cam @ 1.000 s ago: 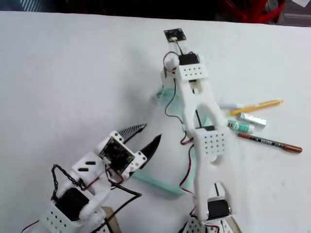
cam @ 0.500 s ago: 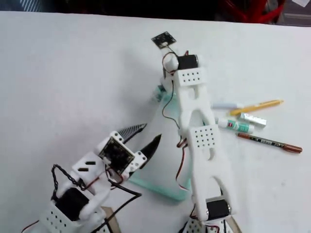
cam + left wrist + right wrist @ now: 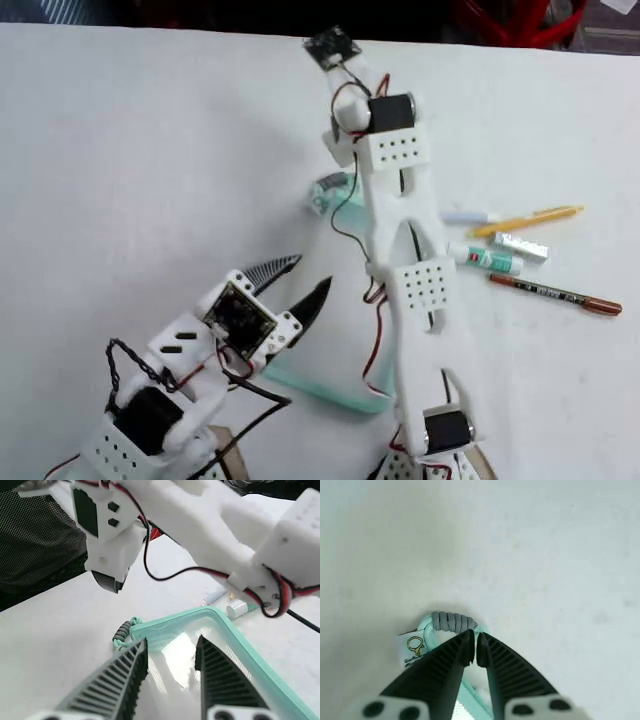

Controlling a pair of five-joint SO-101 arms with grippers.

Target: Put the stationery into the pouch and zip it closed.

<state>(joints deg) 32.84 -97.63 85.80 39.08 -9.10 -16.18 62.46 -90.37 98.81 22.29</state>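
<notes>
A clear pouch with a mint edge (image 3: 330,385) lies under the right arm (image 3: 395,150); its far corner (image 3: 328,190) peeks out beside the wrist. My right gripper (image 3: 474,636) is shut above the pouch's zip pull cord (image 3: 451,621), a mint loop with grey wrapping. My left gripper (image 3: 308,275) hangs open just above the near part of the pouch (image 3: 250,645), holding nothing. The stationery lies outside the pouch on the right: a yellow pen (image 3: 530,218), a brown marker (image 3: 555,294), a glue stick (image 3: 485,259) and a small white block (image 3: 522,246).
The white table (image 3: 150,150) is bare to the left and far side. A pale blue pen (image 3: 468,216) lies next to the yellow one. The right arm spans the pouch lengthwise, with loose wires (image 3: 345,220) hanging beside it.
The right arm has stretched farther across the table. The left arm has stayed still.
</notes>
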